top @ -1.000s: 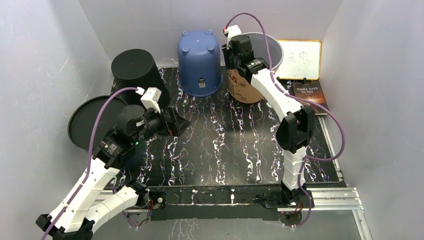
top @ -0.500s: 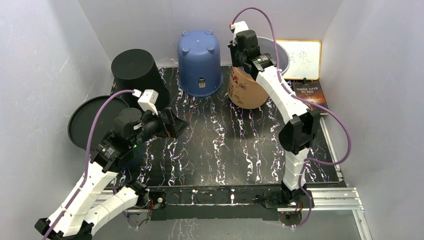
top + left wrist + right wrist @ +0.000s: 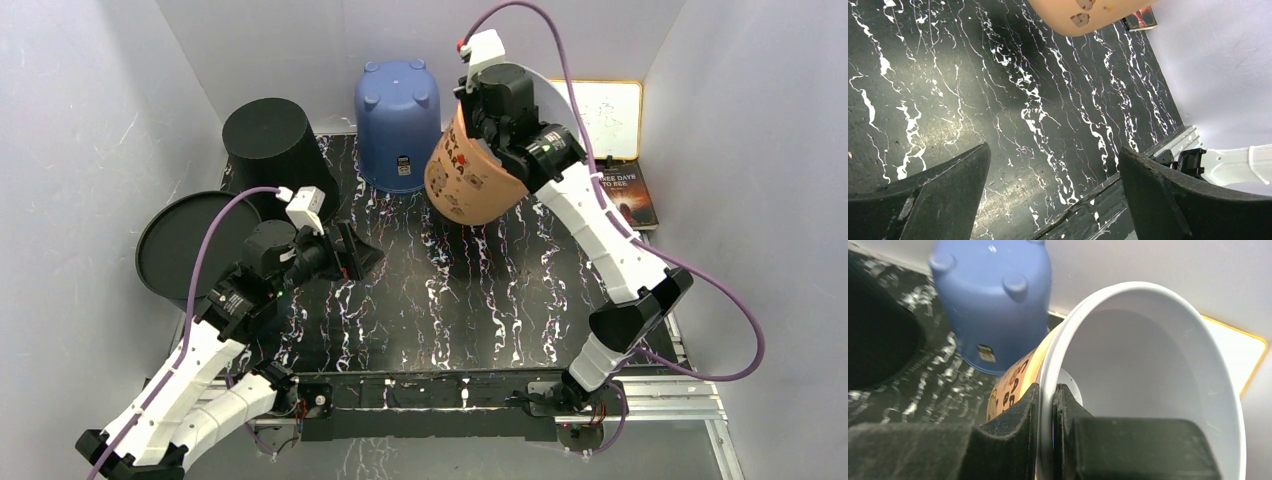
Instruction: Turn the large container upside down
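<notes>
Top external: large container point(image 3: 462, 182) tilted, off table point(image 3: 450, 300), far centre; right gripper point(image 3: 1046, 399) pinches its rim. Left gripper point(image 3: 1053, 150) agape, idle. Step: mid-flip. Next: roll wrist over, set mouth down.

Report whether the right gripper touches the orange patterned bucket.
Touching. Right wrist view shows the right gripper clamped on the orange bucket, rim between its fingers.

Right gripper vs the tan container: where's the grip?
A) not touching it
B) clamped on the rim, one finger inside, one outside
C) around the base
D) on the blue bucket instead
B: in the right wrist view the right gripper pinches the white rim wall of the tan container, one finger inside it and one outside.
</notes>
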{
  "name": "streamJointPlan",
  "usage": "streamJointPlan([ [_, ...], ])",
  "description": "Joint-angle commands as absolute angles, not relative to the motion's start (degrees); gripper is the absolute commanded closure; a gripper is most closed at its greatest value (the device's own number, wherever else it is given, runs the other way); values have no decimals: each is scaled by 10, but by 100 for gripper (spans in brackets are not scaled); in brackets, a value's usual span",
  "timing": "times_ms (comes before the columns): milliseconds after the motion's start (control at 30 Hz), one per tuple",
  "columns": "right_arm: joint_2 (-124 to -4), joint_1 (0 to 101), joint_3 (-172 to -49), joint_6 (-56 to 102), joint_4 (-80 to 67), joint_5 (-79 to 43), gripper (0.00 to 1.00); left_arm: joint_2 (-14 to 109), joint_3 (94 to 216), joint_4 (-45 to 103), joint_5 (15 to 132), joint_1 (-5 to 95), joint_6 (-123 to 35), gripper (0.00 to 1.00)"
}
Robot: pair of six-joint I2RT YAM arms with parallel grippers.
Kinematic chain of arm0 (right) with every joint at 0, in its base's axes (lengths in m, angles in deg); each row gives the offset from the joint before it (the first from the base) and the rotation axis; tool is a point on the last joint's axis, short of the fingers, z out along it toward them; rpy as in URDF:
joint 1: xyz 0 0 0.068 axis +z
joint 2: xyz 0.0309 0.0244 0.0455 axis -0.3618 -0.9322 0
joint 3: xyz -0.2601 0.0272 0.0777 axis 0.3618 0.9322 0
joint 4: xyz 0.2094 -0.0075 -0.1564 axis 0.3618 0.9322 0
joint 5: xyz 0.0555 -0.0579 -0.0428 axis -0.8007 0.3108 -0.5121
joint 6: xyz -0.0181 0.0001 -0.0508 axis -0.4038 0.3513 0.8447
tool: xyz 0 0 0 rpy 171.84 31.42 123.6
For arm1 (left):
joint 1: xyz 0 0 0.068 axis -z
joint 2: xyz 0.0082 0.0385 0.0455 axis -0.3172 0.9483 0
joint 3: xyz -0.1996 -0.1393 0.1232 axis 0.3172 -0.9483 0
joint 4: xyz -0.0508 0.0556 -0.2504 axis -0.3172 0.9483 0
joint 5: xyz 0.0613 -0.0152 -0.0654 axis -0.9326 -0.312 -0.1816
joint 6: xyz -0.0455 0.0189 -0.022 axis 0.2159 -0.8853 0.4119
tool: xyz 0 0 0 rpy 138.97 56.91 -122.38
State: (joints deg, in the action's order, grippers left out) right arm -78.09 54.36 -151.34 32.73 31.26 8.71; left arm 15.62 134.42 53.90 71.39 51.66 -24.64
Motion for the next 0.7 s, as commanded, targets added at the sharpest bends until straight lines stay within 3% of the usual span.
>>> streamJointPlan([
  [0, -767, 564, -1485, 395, 261, 224, 100, 140, 1335, 519, 726, 514, -235, 2],
  [233, -775, 626, -1410, 456, 229, 374, 100, 128, 1325, 529, 724, 514, -233, 2],
  [667, -742, 650, -1450, 476, 197, 444, 100, 125, 1315, 535, 720, 515, -232, 2],
])
